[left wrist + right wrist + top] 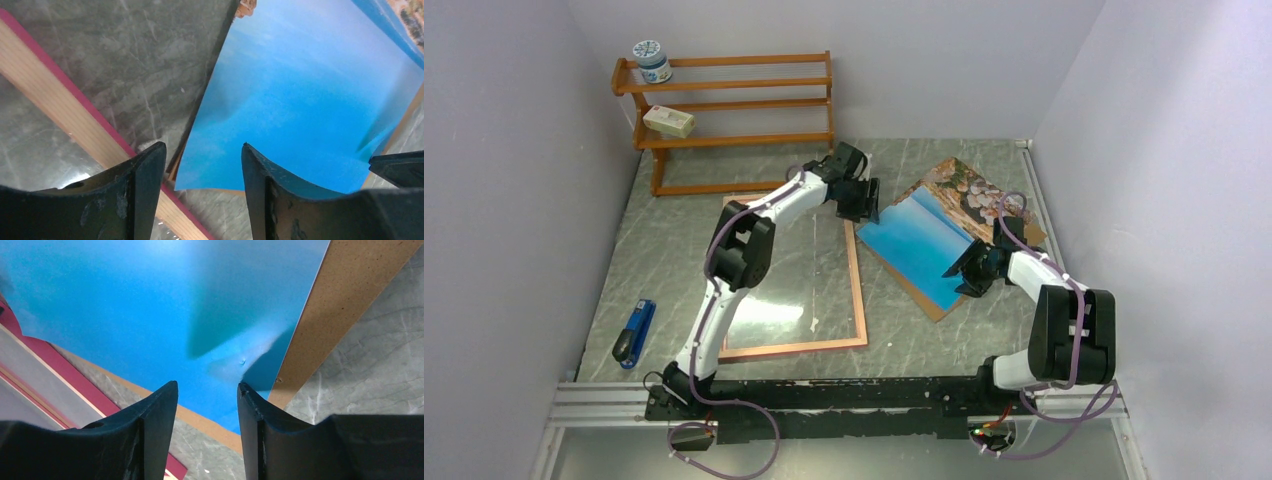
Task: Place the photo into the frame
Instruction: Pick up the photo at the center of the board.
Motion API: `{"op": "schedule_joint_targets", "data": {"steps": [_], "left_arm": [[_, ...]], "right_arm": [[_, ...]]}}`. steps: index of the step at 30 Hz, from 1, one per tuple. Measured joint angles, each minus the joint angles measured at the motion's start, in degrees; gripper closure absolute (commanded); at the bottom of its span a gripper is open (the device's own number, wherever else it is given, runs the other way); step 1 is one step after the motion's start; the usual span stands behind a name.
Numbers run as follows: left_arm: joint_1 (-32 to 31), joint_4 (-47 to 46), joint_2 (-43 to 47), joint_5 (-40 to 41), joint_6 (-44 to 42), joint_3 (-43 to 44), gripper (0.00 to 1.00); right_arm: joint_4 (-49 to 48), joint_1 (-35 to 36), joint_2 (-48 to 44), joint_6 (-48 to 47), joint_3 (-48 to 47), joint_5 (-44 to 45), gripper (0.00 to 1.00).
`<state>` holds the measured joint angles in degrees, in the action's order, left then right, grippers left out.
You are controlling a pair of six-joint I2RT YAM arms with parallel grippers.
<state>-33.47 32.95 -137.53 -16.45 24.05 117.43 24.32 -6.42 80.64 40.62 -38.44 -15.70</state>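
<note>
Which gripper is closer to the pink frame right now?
Left. The left gripper is at the frame's far right corner, beside the photo; the right gripper is over the photo's near edge, farther right.

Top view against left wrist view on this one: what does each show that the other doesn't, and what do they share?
Only the top view: the wooden rack holding a jar and a small box, and the blue stapler.
Only the left wrist view: the pale inner face of the frame edge, and the photo near corner seen close, just ahead of the left gripper, jaws open.
Both: the photo, the frame, the left gripper and the grey table.
</note>
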Motion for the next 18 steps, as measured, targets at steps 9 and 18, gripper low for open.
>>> {"op": "schedule_joint_targets", "data": {"steps": [9,18], "left_arm": [[-1.4,9.4,-2.3,2.2,2.4,5.2,0.43],[-0.7,11.5,-2.3,-0.8,4.4,5.3,0.60]], "right_arm": [[-0.2,0.0,0.5,0.0,-0.2,-0.1,0.51],[-0.2,0.0,0.9,0.1,-0.2,-0.1,0.54]]}}
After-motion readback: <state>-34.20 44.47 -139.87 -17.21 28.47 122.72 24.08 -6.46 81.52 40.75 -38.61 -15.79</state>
